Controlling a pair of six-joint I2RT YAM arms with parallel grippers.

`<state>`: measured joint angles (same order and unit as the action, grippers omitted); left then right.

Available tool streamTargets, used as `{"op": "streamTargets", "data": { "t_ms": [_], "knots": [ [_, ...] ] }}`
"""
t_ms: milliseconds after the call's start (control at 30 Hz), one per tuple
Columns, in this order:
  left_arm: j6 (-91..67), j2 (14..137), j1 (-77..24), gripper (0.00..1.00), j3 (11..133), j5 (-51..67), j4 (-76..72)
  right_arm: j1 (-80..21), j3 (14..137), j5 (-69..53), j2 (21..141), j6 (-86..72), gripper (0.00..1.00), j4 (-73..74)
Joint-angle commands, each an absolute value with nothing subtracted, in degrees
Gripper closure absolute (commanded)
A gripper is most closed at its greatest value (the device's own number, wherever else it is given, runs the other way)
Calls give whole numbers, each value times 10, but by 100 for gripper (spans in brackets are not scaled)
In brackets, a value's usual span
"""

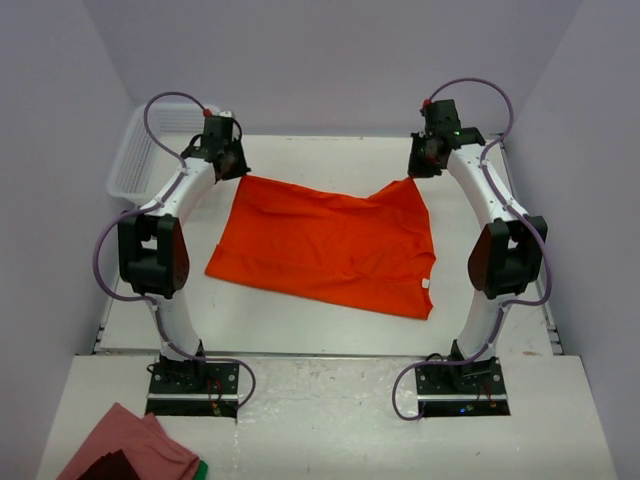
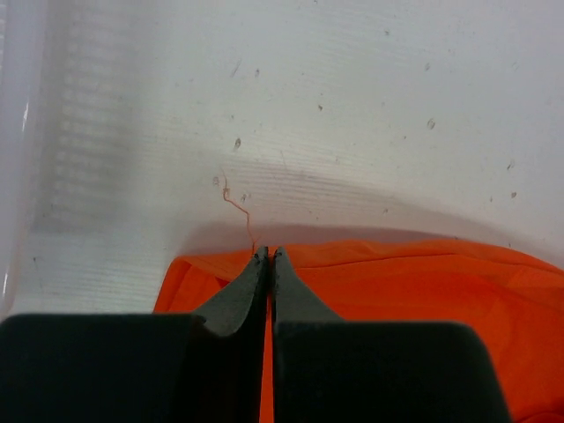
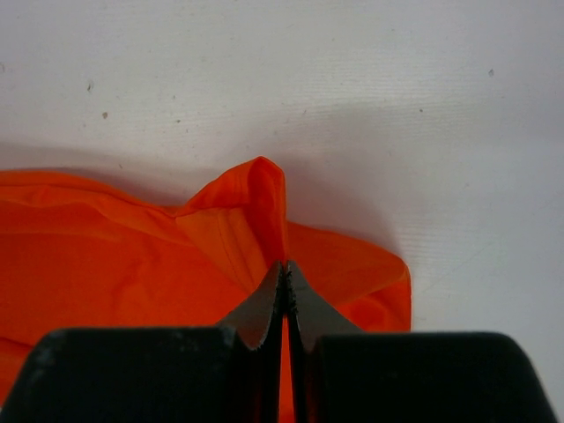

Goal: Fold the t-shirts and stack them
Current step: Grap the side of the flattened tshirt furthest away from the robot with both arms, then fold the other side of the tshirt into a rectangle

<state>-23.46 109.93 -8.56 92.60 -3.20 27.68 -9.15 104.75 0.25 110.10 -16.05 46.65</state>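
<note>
Left claw point(image 2: 267, 254) and right claw point(image 3: 284, 267) are each clenched on a far corner of the shirt point(image 1: 330, 245) — the rest lies flat on the bench point(image 1: 300, 330) between them and toward the near edge. First fold, I'd say: next I lift both corners evenly and draw them back.

I see a white table point(image 1: 330, 335) in the middle of the booth, its top speckled with small dark marks under soft, even light. Plain pale lavender walls point(image 1: 330, 60) close in behind the table and on both sides of it. A white plastic basket point(image 1: 135, 160) sits at the table's far left corner. A white ledge point(image 1: 330, 420) runs along the table's near edge.
</note>
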Motion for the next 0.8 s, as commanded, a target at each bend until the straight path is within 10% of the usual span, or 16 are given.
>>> {"op": "streamTargets", "data": {
  "t_ms": [0,767],
  "knots": [
    [-227,1092,-87,100,940,-41,247,-94,1052,-1,1056,-166,100,464],
    [-155,1135,-62,100,1053,-70,238,-90,1238,55,1145,-135,100,516]
  ]
}}
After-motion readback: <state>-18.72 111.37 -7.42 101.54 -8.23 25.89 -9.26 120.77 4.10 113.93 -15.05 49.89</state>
